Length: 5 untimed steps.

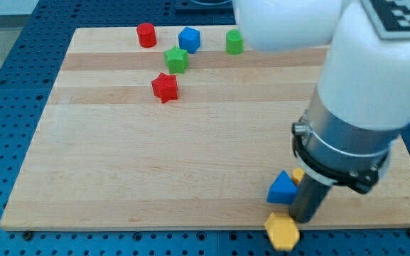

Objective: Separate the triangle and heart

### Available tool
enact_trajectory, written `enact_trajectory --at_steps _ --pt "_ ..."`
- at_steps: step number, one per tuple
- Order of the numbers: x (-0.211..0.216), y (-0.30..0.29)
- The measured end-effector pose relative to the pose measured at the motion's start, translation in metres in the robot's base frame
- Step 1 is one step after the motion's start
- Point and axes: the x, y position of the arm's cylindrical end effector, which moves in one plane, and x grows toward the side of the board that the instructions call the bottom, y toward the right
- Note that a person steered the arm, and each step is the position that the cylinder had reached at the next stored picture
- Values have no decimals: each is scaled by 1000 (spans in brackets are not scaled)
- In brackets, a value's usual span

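A blue triangle [283, 189] lies near the board's bottom edge at the view's right. A yellow block [298, 173], mostly hidden behind my rod, touches the triangle's upper right side; its shape cannot be made out. My tip [303, 220] rests on the board just right of and below the blue triangle, close against it, with the yellow block right behind the rod.
A yellow hexagon [282, 232] sits at the board's bottom edge, below the triangle. Near the view's top are a red cylinder [146, 34], a blue block [189, 39], a green cylinder [234, 42], a green star [176, 60] and a red star [165, 87]. The arm's white body [361, 78] covers the right side.
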Motion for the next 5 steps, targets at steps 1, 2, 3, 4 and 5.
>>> enact_trajectory --at_steps 1,2,3,4,5 --pt "-28 7" --pt "-65 -19" --pt "-71 -110" --pt "-52 -149" --pt "-28 -163"
